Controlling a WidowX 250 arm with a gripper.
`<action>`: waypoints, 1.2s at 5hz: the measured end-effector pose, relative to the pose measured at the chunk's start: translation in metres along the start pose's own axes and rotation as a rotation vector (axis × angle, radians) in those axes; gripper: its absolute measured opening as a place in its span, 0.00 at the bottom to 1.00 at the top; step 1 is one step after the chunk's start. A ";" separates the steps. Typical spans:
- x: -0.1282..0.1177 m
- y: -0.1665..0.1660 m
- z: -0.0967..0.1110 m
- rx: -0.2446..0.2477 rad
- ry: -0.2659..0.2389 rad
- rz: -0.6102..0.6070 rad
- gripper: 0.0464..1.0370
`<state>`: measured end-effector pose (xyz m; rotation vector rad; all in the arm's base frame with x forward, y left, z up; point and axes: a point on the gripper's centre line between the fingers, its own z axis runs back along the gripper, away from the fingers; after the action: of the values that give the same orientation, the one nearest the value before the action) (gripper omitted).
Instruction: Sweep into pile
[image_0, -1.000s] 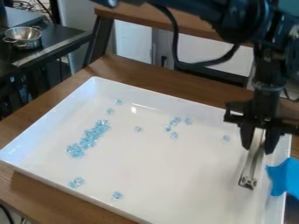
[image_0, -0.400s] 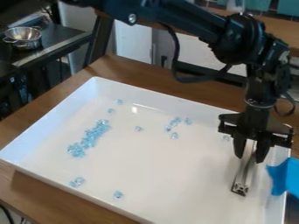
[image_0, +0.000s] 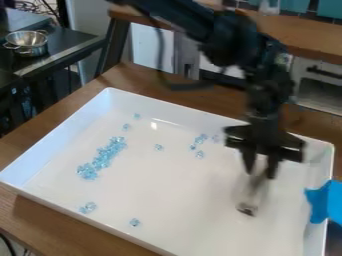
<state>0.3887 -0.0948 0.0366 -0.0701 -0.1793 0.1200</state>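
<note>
The claw (image_0: 260, 175) hangs over the right part of the tray (image_0: 67, 132), grasping a tool (image_0: 250, 194), a narrow strip that slants down from between its fingertips to a metal end. The tool is blurred, and I cannot tell whether that end touches the tray floor. The beads (image_0: 101, 159), pale blue and clear, are spread about inside the tray. Most form a long, uneven clump left of the middle, slanting from the tray's back towards its near left side. Two single beads sit beyond the clump's far end, another lies between it and a loose group near the back wall, and a few more lie towards the near left edge, well apart from the clump. The tool is to the right of all these beads, apart from them. The tray is white, with raised walls, and rests on a wooden worktop (image_0: 40, 225). Blue tape (image_0: 322, 202) is at its right rim. The arm (image_0: 230, 40) comes in from the top edge, with a dark cable (image_0: 180, 86) looping beside it. At the upper left, a metal bowl (image_0: 27, 42) stands on a dark surface.
</note>
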 end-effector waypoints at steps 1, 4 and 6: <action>-0.001 0.027 0.004 -0.013 0.008 0.006 0.32; 0.013 0.078 0.005 -0.012 -0.017 0.053 0.32; 0.020 0.107 0.006 -0.003 -0.007 0.108 0.32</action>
<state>0.3947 0.0140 0.0377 -0.0821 -0.1825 0.2276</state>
